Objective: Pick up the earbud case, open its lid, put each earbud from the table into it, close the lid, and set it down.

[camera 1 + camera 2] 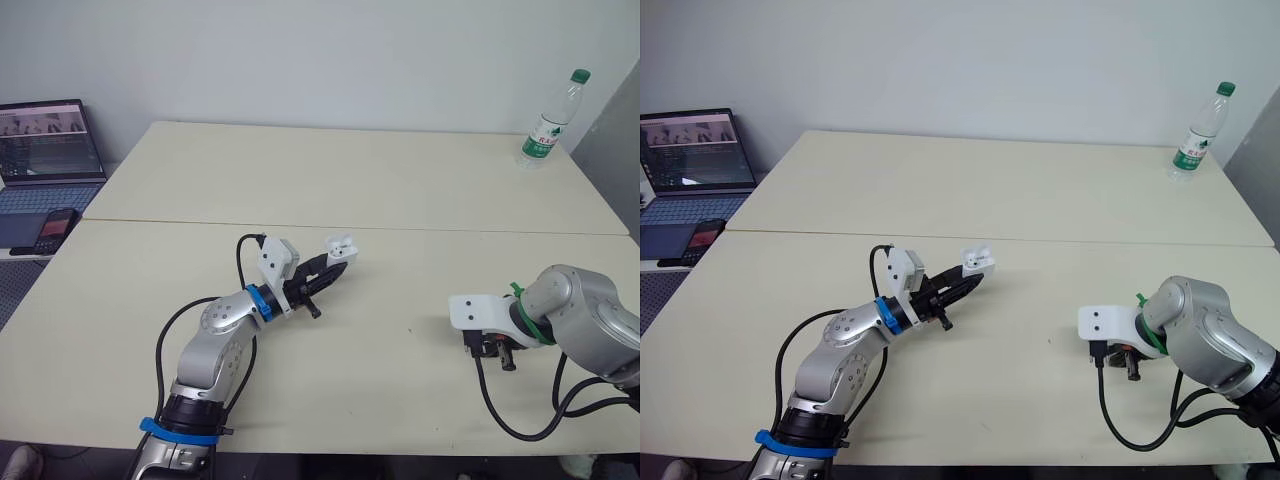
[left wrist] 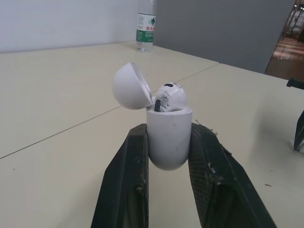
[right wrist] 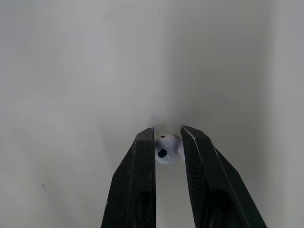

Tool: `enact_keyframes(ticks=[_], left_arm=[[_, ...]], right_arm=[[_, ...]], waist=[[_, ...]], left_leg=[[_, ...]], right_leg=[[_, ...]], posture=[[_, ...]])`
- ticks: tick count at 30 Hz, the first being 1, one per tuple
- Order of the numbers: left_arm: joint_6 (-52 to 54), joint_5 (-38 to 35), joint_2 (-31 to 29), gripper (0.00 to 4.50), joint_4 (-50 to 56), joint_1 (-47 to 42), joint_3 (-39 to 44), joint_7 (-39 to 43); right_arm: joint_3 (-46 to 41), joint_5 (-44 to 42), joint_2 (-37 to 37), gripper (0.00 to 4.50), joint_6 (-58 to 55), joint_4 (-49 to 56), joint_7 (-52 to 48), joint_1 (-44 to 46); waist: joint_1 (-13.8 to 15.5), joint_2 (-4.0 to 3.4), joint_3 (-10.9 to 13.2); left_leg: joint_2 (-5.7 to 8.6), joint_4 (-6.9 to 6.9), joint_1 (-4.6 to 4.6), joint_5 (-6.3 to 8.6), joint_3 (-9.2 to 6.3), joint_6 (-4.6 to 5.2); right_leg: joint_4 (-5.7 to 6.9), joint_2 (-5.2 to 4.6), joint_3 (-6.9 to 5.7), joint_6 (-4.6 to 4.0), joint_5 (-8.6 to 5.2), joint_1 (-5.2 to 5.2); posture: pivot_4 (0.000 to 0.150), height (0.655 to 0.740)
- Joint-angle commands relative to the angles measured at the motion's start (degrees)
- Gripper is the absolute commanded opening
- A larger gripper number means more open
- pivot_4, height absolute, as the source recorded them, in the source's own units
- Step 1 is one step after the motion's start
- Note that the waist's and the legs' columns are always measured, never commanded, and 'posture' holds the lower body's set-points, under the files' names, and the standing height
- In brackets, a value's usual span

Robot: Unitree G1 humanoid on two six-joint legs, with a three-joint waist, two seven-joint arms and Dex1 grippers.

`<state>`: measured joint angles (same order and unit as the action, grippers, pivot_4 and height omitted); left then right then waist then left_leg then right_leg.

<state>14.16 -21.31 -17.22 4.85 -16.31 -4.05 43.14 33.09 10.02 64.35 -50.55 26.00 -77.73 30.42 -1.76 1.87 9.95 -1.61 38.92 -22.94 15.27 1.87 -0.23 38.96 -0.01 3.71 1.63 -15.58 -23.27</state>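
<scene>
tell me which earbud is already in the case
the earbud sitting in the open earbud case that the left gripper holds; the other earbud is pinched in the right gripper, down at the table

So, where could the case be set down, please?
Bare tabletop runs between the left gripper holding the earbud case and the right gripper clasping an earbud; the far half is free up to the bottle. Nowhere crowded.

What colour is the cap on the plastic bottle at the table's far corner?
The clear plastic bottle has a green cap, clearest in the left eye view.
</scene>
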Motion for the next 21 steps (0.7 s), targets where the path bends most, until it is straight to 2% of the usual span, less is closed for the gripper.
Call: enact_keyframes(ticks=[1,12,21], left_arm=[[-1.1,-0.2,-0.1,0.77,2.1,-0.2,0.4,0.0],[-0.8,-0.3,-0.2,0.77,2.3,-0.4,0.4,-0.1],[-0.5,-0.3,-0.3,0.77,2.4,-0.4,0.3,0.0]], right_arm=[[-0.9,-0.1,1.3,0.90,1.9,0.6,-1.2,0.2],[-3.4,0.0,3.6,0.90,18.6,-2.7,-2.4,-2.6],[-5.5,0.6,2.8,0.90,24.0,-5.2,-2.0,-3.8]], waist=[[0.0,0.00,0.0],[0.0,0.00,0.0],[0.0,0.00,0.0]], left_leg=[[0.00,0.00,0.00,0.00,0.00,0.00],[0.00,0.00,0.01,0.00,0.02,0.00],[0.00,0.00,0.00,0.00,0.01,0.00]], right_leg=[[0.00,0.00,0.01,0.00,0.00,0.00],[-0.01,0.00,-0.01,0.00,0.00,0.00],[-0.01,0.00,0.02,0.00,0.00,0.00]], posture=[[0.150,0.7389],[0.150,0.7389],[0.150,0.7389]])
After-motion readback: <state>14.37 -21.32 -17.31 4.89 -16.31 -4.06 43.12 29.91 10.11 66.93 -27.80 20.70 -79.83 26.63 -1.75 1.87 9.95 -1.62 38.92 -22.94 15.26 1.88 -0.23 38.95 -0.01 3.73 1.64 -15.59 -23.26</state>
